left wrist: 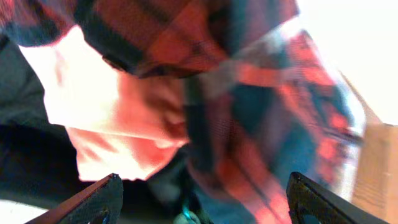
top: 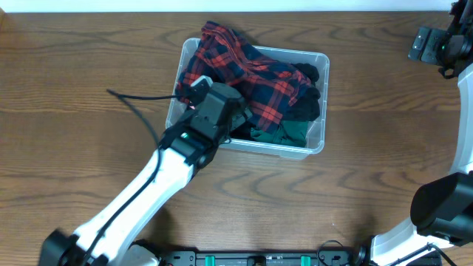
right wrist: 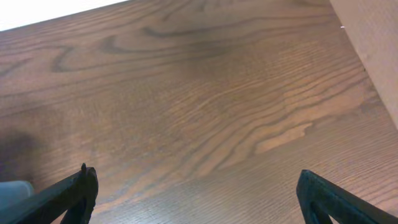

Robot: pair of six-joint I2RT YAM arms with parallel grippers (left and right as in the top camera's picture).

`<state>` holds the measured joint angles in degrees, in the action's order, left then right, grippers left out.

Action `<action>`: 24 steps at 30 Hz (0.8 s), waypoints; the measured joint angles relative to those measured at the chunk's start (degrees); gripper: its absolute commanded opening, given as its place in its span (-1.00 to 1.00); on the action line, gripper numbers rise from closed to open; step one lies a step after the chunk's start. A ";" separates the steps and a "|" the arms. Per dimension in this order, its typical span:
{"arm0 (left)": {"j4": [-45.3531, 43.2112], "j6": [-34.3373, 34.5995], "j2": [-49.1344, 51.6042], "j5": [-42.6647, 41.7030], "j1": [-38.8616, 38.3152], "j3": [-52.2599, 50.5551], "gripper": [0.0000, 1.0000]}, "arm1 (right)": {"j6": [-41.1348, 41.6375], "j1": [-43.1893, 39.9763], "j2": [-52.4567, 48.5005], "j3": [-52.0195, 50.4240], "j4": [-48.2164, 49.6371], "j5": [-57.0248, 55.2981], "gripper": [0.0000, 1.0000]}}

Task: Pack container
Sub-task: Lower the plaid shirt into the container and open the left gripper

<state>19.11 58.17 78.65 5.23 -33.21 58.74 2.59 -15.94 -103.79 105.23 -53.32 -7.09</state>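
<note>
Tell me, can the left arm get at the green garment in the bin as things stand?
Probably yes. The green garment lies exposed in the clear bin's near-right corner, close to the left gripper, whose fingers stand open over the plaid shirt.

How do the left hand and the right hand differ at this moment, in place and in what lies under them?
The left hand hangs over the container, above the red plaid cloth; the right hand is far from it, over the table. Under the left hand lies fabric, under the right hand only bare wood. Both stand open and hold nothing.
</note>
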 measured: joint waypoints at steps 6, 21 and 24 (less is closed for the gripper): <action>-3.04 -2.89 -6.91 0.87 -1.51 0.09 -0.56 | 0.00 0.00 0.00 0.00 0.00 0.00 0.98; -44.09 -45.20 5.20 11.91 -0.90 0.76 -0.88 | 0.00 0.00 0.00 -0.09 0.00 0.04 0.98; -47.63 -49.72 9.88 11.93 0.76 0.76 -0.89 | 0.00 0.00 0.00 -0.09 -0.02 0.02 0.98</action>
<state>-28.51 8.45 88.53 17.17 -32.45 59.51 2.59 -15.94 -103.79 105.14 -53.34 -7.07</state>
